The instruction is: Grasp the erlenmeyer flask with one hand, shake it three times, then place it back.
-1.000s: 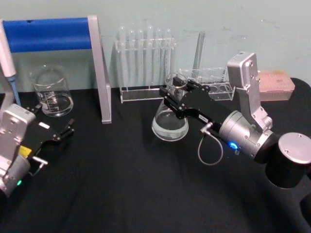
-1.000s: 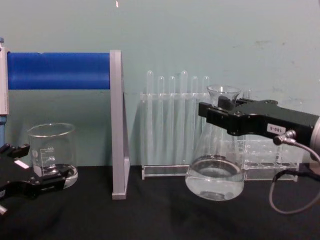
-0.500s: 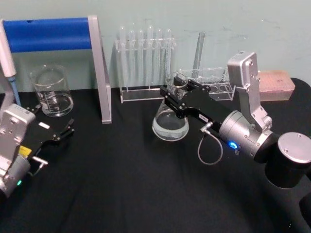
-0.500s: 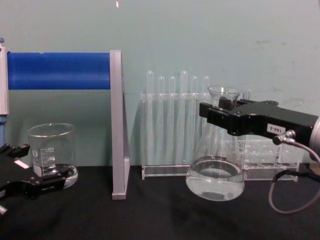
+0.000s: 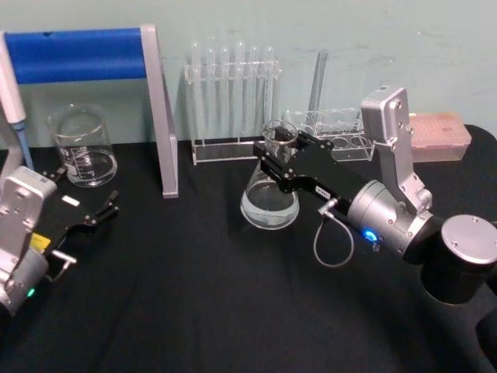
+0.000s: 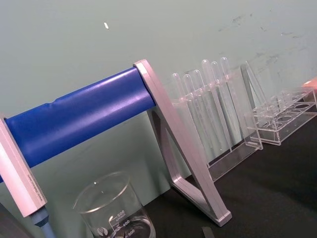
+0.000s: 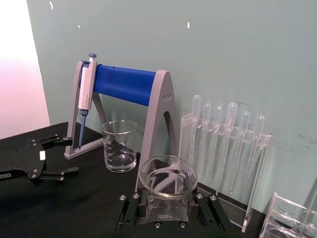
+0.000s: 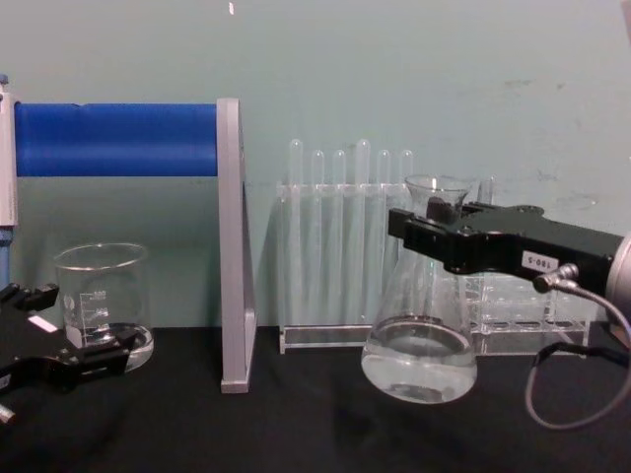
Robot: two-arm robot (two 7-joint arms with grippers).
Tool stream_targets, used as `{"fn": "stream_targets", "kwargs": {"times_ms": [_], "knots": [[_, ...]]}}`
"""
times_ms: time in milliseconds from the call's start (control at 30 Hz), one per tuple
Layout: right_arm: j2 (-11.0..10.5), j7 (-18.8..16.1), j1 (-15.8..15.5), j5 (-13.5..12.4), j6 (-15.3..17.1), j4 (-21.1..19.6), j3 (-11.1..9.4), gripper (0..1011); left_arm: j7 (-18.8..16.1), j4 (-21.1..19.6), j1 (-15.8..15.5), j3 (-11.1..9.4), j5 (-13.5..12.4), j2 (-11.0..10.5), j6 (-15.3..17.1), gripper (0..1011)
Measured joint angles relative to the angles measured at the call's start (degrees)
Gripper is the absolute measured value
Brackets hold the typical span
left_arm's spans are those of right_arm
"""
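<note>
Your right gripper (image 5: 278, 155) is clamped on the neck of the flask (image 5: 269, 206), which hangs near upright below it, just over the table (image 5: 194, 303). Your left gripper (image 5: 89, 193) lies parked, spread, well apart.

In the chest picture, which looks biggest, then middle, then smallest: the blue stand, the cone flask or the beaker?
1. blue stand
2. erlenmeyer flask, nearer the camera than the beaker, so that gap is unsure
3. beaker

Bare black table (image 5: 202, 295) lies open across the head view's lower centre. Obstacles line the top: beaker (image 5: 80, 148) at left, grey stand leg (image 5: 161, 116), pipette rack (image 5: 231, 93), tube rack (image 5: 334, 132), erlenmeyer flask (image 5: 270, 198) before the racks.
</note>
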State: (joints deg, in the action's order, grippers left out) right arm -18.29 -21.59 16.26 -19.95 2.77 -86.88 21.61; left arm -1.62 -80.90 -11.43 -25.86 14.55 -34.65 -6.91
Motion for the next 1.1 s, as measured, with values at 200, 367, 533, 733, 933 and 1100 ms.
{"fn": "stream_targets", "kwargs": {"times_ms": [200, 367, 533, 733, 933, 1100], "knots": [[0.0, 0.0, -0.2, -0.1, 0.0, 0.0, 0.0, 449, 0.0, 0.0, 0.0, 0.0, 0.0, 0.0, 0.0, 1001], [0.0, -0.1, -0.2, -0.1, 0.0, 0.0, 0.2, 450, 0.0, 0.0, 0.0, 0.0, 0.0, 0.0, 0.0, 1001], [0.0, -0.7, -0.3, -0.2, 0.0, -0.2, 0.8, 450, 0.0, 0.0, 0.0, 0.0, 0.0, 0.0, 0.0, 1001], [-0.3, -2.6, -0.8, -0.4, 0.2, -1.4, 2.7, 450, 0.0, 0.0, 0.0, 0.0, 0.0, 0.0, 0.0, 1001], [-0.4, -4.3, -1.4, -1.1, 0.5, -3.1, 5.0, 450, 0.0, 0.0, 0.0, 0.0, 0.0, 0.0, 0.0, 1001], [-0.7, -5.4, -1.8, -1.5, 0.8, -4.4, 6.7, 450, 0.0, 0.0, 0.0, 0.0, 0.0, 0.0, 0.0, 1001]]}}
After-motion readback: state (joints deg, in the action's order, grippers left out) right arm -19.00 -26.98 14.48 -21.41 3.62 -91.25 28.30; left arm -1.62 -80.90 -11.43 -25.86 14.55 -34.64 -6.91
